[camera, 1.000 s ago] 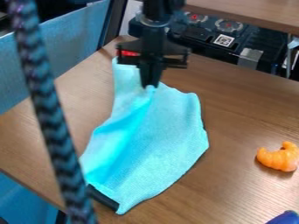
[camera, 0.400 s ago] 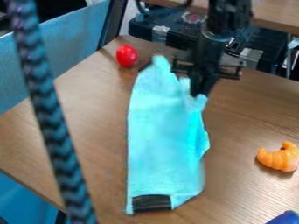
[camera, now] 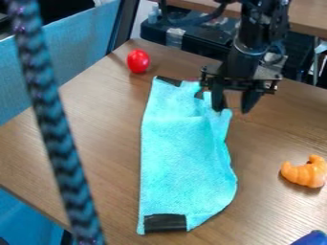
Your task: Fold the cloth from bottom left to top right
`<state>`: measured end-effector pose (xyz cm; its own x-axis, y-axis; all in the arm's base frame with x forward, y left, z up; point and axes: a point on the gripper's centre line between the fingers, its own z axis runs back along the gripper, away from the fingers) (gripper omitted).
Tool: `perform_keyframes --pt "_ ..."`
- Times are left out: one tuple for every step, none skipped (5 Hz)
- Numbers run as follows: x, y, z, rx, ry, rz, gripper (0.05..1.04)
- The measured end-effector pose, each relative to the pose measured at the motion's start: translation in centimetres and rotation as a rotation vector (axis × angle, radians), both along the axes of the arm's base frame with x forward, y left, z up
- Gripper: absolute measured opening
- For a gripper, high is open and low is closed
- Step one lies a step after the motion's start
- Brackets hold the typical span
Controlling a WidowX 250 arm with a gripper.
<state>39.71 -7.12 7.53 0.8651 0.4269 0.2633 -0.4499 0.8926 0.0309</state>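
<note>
From where I'm standing, treating the blue-green cloth (camera: 185, 158) as the clock's middle, I see it lying long on the wooden table (camera: 83, 139), running from twelve down to six. The black gripper (camera: 232, 111) is at one o'clock, by the cloth's upper edge, its two fingers apart and nothing clamped between them. One finger is right at the fabric, though whether it touches I can't tell; the other is out beyond the edge, over the wood. A dark patch (camera: 165, 223) shows near six and another dark strip (camera: 169, 81) up near twelve, and the top edge by the gripper is rumpled. I'd say the step in hand is letting go of the fold, or fixing its last corner; the cloth looks doubled into a long, uneven shape, so the job seems mostly done. If that fold is good enough, the next move is to lift straight up, clear of that ruffled edge, then back away towards one; a sideways drag could snag the corner and pull the layers askew. Well apart from it all, a red egg-shaped thing (camera: 138, 61) sits at eleven and an orange croissant-like toy (camera: 305, 171) at three.
</note>
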Motion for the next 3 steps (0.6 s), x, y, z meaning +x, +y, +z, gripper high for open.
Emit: perform_keyframes --pt "-0.4 -0.6 -0.1 -0.042 -0.016 -0.047 0.999" --pt "-0.3 -0.6 3.8 -0.17 -0.134 -0.157 1.0" --pt "-0.6 0.1 7.9 -0.312 -0.253 -0.267 1.0"
